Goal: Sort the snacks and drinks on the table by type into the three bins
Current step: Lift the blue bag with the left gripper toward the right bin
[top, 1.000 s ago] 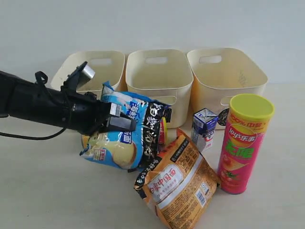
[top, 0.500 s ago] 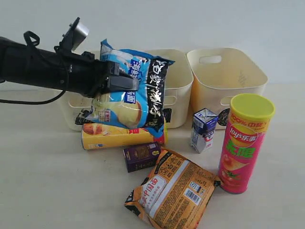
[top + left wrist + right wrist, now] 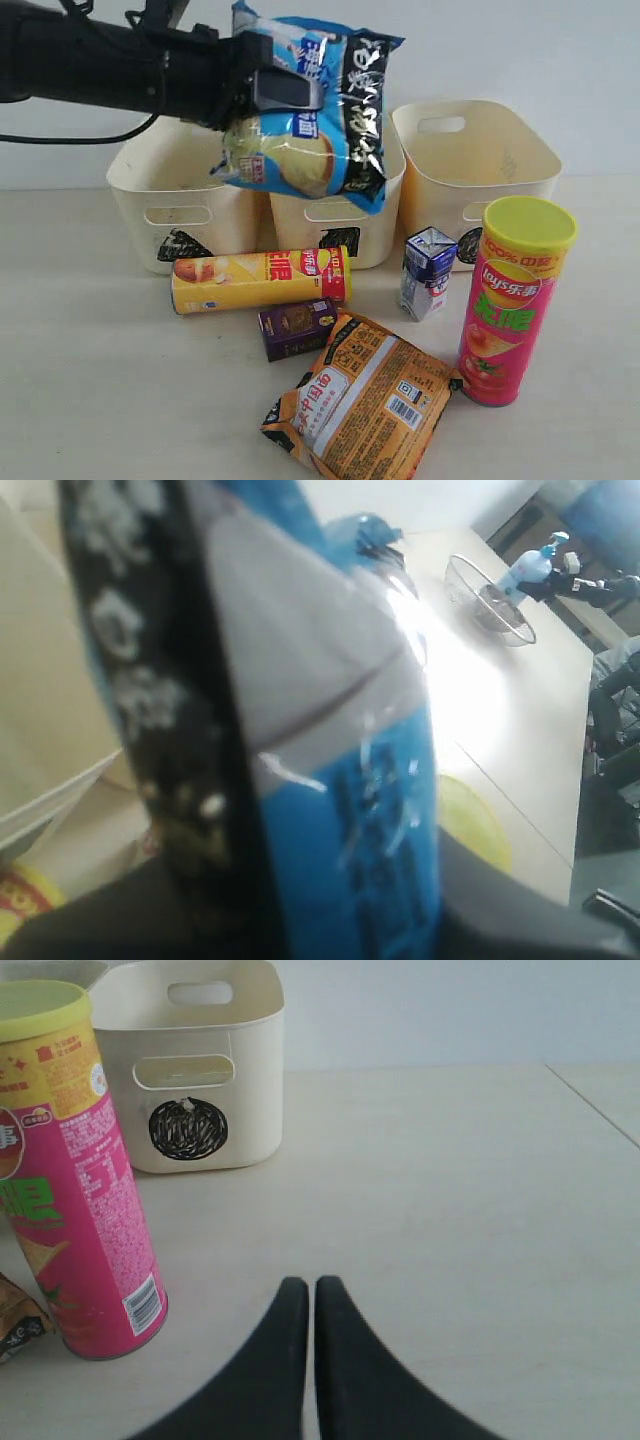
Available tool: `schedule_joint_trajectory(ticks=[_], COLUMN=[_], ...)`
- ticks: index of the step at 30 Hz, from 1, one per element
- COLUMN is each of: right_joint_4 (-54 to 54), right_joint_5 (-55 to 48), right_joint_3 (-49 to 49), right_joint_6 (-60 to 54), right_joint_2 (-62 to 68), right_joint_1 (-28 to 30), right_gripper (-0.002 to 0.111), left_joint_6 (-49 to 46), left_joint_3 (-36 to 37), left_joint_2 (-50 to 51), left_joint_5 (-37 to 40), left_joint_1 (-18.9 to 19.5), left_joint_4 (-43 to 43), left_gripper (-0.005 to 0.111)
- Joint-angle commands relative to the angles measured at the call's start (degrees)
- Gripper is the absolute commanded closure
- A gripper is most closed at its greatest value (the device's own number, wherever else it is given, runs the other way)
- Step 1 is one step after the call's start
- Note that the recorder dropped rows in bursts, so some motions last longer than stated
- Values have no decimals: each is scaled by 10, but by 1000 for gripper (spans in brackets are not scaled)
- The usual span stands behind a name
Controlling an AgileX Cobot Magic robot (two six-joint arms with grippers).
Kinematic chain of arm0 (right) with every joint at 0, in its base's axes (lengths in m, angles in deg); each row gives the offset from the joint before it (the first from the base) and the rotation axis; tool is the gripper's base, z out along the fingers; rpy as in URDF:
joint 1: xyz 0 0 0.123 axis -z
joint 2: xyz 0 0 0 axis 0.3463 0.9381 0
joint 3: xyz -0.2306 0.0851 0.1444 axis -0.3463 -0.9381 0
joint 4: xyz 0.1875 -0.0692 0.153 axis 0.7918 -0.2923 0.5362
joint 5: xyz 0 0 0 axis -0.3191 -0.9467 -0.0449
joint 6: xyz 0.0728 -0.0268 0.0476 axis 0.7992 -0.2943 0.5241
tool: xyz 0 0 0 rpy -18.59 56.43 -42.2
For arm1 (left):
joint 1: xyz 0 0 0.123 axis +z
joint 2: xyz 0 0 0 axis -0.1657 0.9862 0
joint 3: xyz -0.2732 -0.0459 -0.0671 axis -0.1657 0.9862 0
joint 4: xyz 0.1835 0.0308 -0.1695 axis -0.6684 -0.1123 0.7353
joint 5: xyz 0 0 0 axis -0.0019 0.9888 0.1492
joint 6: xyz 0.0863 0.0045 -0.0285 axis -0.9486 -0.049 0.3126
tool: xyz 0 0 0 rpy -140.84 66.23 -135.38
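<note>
Exterior view: blue-and-white bags point(image 3: 310, 110) higher, above middle bin point(image 3: 380, 230).

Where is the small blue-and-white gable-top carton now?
In the exterior view, the small blue-and-white gable-top carton stands right of centre, left of the upright pink crisp tube and in front of the rightmost cream plastic bin.

Left gripper point(image 3: 272, 92) has risen from well above the tabletop to above bin height, carrying the blue-and-white bags point(image 3: 325, 110), which now hang over the middle bin point(image 3: 375, 240). The lift uncovered the yellow-and-red tube point(image 3: 260, 280) and a small purple box point(image 3: 295, 328). The orange bag point(image 3: 360, 400) has dropped from leaning upright to lying flat.
</note>
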Motion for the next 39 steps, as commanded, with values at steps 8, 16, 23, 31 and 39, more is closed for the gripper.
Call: schedule_joint_trajectory(ticks=[8,16,23,31,39], right_joint_4=[-2,-2,-2,-2,-2], right_joint_5=[4,4,4,4,4], right_joint_3=[-3,-3,-3,-3,-3], right_joint_6=[0,0,0,0,0], right_joint_2=[-3,-3,-3,-3,-3], right_joint_1=[-1,-1,-1,-1,-1], right_gripper=[108,108,108,108,108], left_joint_6=[4,-6,-56,-56,-63], left_joint_3=[-156,-279,-383,-505,-608], left_joint_2=[90,181,273,372,452], left_joint_5=[-163,-332,-437,-462,-462], left_joint_1=[-100,-159,-197,-198,-203], left_joint_4=[-16,-26,-26,-26,-26], left_gripper=[102,102,102,102,102])
